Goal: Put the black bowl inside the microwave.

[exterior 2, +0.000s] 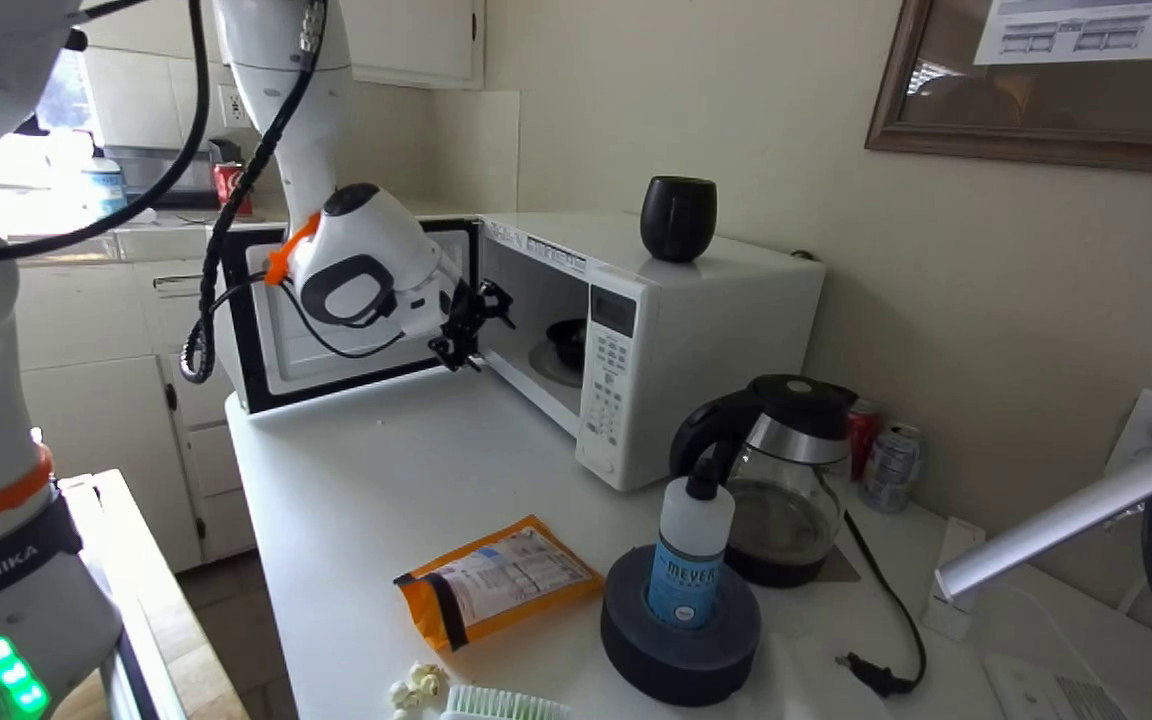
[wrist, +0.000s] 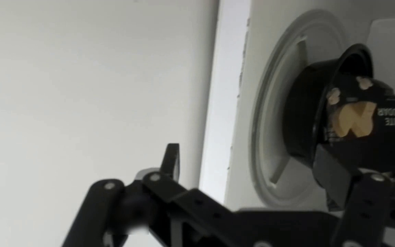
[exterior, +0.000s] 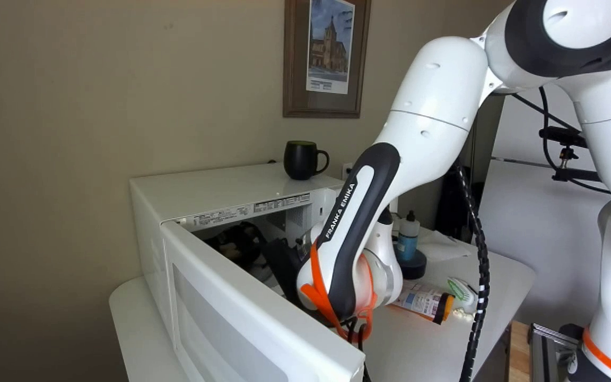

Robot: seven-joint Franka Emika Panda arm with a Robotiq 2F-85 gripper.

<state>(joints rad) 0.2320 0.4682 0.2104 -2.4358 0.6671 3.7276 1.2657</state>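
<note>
1. Wrist view shows us the white boxy microwave [wrist: 226, 85], open.
2. Our black two-fingered gripper [wrist: 248, 149] is spread wide, holding nothing.
3. Our round black bowl [wrist: 302, 109] sits inside; placing looks done, so next we should withdraw carefully, without snagging it.

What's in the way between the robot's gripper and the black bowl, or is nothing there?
Nothing that I can see. The door is open, and no object shows between the open gripper and the black bowl, already inside the microwave on its round plate.
</note>
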